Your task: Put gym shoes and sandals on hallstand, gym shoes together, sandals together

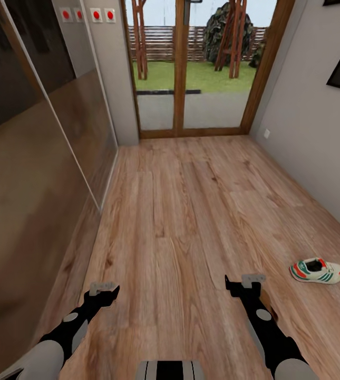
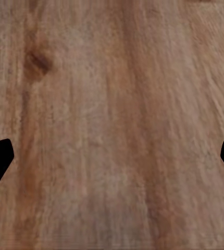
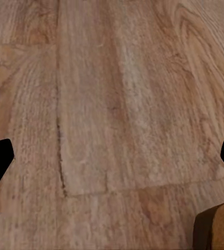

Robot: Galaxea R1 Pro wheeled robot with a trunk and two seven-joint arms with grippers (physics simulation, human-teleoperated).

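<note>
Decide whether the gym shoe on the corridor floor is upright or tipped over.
Upright. The gym shoe rests on its sole on the corridor floor, its dark opening facing up and its green side stripes showing, near the right wall.

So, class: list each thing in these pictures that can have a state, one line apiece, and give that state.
gym shoe: lying on the corridor floor, upright on its sole, not held.
left gripper: open, empty, above bare floor.
right gripper: open, empty, above bare floor.
glass doors: closed.
</note>
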